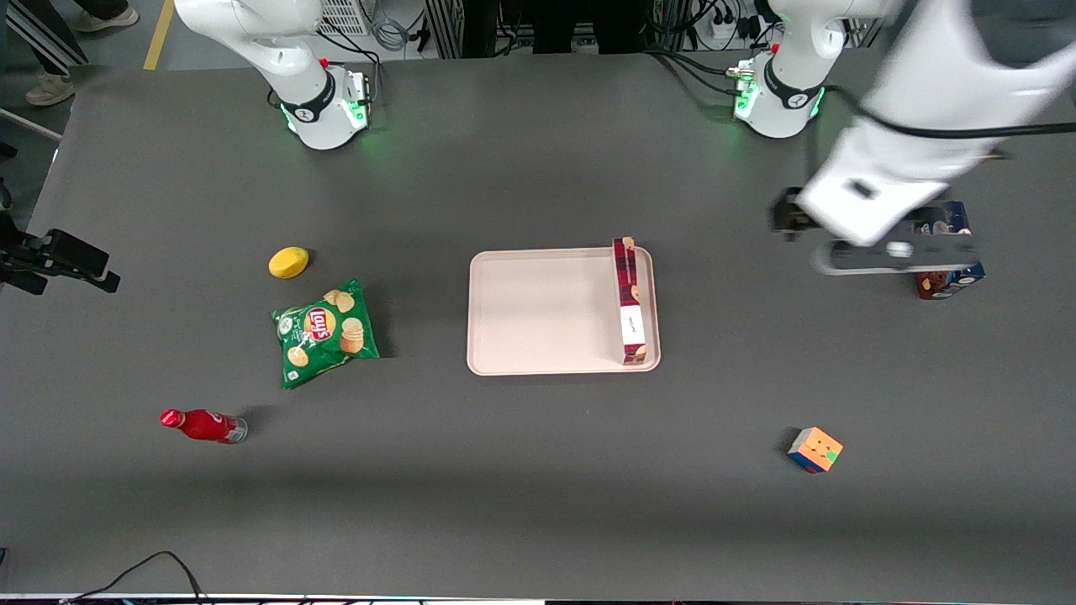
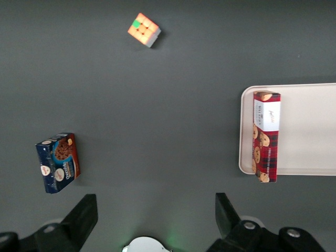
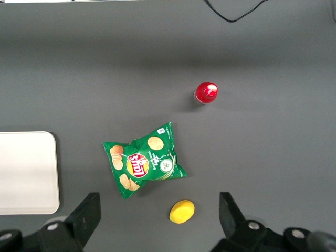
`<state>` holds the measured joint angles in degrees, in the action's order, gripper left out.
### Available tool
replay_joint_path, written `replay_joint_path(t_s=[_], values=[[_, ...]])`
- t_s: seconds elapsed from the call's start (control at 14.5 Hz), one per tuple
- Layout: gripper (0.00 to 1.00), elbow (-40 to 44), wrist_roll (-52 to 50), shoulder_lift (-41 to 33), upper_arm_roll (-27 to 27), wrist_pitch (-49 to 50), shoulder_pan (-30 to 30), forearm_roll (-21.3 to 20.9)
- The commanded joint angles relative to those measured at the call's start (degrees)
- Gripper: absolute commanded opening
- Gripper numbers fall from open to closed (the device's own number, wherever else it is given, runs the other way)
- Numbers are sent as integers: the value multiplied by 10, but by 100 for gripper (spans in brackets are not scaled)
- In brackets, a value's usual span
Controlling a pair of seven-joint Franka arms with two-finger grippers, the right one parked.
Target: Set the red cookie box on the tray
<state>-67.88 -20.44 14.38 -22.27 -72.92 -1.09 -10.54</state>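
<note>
One task item: red cookie box [image 1: 630,301], lying on the tray [image 1: 538,311] along the tray's edge toward the working arm's end, one end slightly overhanging the rim.
Gripper: gripper [image 2: 156,215] raised above the bench [image 1: 538,504], well apart from the tray, toward the working arm's end.
Fingers: spread wide, holding nothing; only bare bench shows between them.
Box from fingers: off to one side, toward the parked arm's end, well clear of them.
Long axis: running along the tray's short edge, toward and away from the front camera.
Near the fingers: blue cookie box [image 2: 58,163], almost under the arm; puzzle cube [image 2: 143,30] farther out.
Judgement: placement looks finished; no regrasp seems called for.
</note>
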Motion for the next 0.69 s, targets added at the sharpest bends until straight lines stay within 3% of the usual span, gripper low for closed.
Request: replay_joint_path(t_s=[0.0, 0.28, 0.62], values=[[100, -84, 98, -55, 153, -50, -10, 93], [100, -290, 143, -158, 182, -206, -11, 97], [100, -292, 141, -156, 182, -204, -14, 93]])
